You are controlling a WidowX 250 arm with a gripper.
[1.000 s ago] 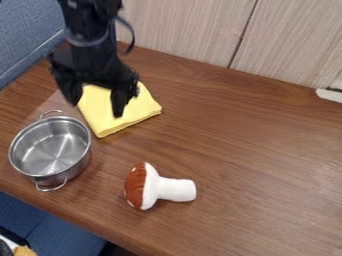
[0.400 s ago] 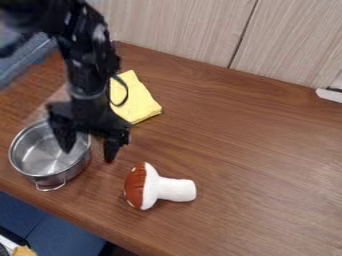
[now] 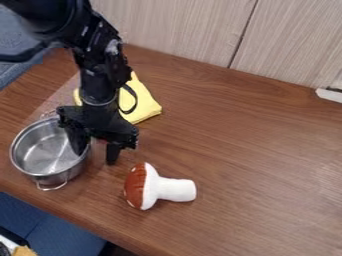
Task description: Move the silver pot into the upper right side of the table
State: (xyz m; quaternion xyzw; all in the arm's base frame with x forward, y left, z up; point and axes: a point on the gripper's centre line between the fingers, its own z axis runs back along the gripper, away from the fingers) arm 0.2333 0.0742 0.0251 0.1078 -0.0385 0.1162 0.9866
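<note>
Beneath and all around the black two-finger gripper (image 3: 96, 156) spreads the brown wood-grain tabletop (image 3: 260, 145). Beyond the gripper, pale wood-grain panels (image 3: 180, 27) stand along the table's back edge. The black robot arm (image 3: 97, 65) comes down to it from the upper left. Just left of the gripper, and partly under it, the silver two-handled pot (image 3: 43, 150) sits upright and lidless on the table's left part. The fingers are spread apart, one over the pot's inside, the other outside its right wall. Behind the gripper lies a folded yellow cloth (image 3: 144, 106), partly hidden by the arm. Below and right of it, a plush mushroom (image 3: 160, 188) lies sideways, red-brown cap nearest the gripper, white stem pointing away.
</note>
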